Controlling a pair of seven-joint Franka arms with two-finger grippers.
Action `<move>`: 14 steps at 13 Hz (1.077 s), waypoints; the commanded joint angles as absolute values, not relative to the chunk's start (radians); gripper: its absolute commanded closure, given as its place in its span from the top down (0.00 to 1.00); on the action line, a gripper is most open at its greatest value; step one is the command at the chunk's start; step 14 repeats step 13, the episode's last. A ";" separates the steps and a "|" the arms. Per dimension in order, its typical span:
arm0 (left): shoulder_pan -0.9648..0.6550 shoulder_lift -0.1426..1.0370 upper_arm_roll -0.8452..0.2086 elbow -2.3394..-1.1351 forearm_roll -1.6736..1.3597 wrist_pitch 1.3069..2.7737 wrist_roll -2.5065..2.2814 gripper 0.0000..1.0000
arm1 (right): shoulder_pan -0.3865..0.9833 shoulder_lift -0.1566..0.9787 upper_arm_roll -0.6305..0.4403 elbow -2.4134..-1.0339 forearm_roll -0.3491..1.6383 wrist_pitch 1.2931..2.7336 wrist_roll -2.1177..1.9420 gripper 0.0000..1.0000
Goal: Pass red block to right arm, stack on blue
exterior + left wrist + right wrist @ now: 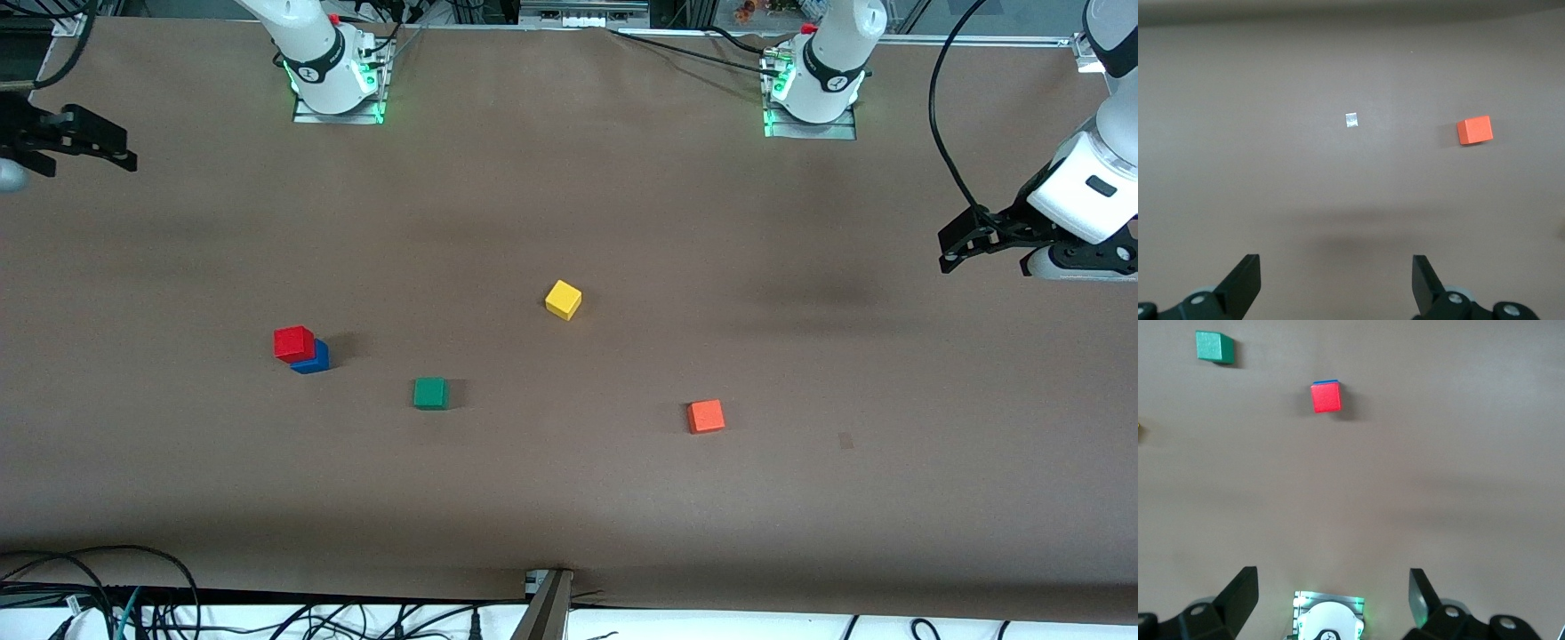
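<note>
The red block (pixel 293 343) is seen sitting on top of the blue block (pixel 313 358), toward the right arm's end of the table. The red one is not set quite square on the blue one, so a strip of blue is left showing on the side nearer the front camera. The stacking looks done.

The right gripper (pixel 76 142) is held up at the edge of the table, at its own end, with its fingers spread wide and nothing between them. The stack is well apart from it, out toward the middle of the table and nearer to the front camera. The right arm is the closer one to the stack.

The left gripper (pixel 978 238) is held up at the other end, wide open and holding nothing. It is waiting. An orange block (pixel 1474 129) is seen on the table under it.

The red block is a cube, so no long side is there to line up with. Its flat top is pointed up, and its sides are turned a little from the table's edges.
</note>
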State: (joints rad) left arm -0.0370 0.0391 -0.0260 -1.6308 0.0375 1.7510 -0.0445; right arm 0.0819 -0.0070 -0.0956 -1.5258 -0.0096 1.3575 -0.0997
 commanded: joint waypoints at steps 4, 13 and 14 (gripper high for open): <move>-0.040 0.051 -0.025 -1.601 0.057 1.730 -0.023 1.00 | 0.061 0.035 -0.080 -1.453 -0.025 1.316 -0.086 1.00; -0.037 0.051 -0.025 -1.601 0.055 1.730 -0.021 1.00 | 0.064 0.040 -0.080 -1.453 -0.023 1.324 -0.086 1.00; -0.037 0.051 -0.025 -1.601 0.055 1.730 -0.021 1.00 | 0.064 0.040 -0.080 -1.453 -0.023 1.324 -0.086 1.00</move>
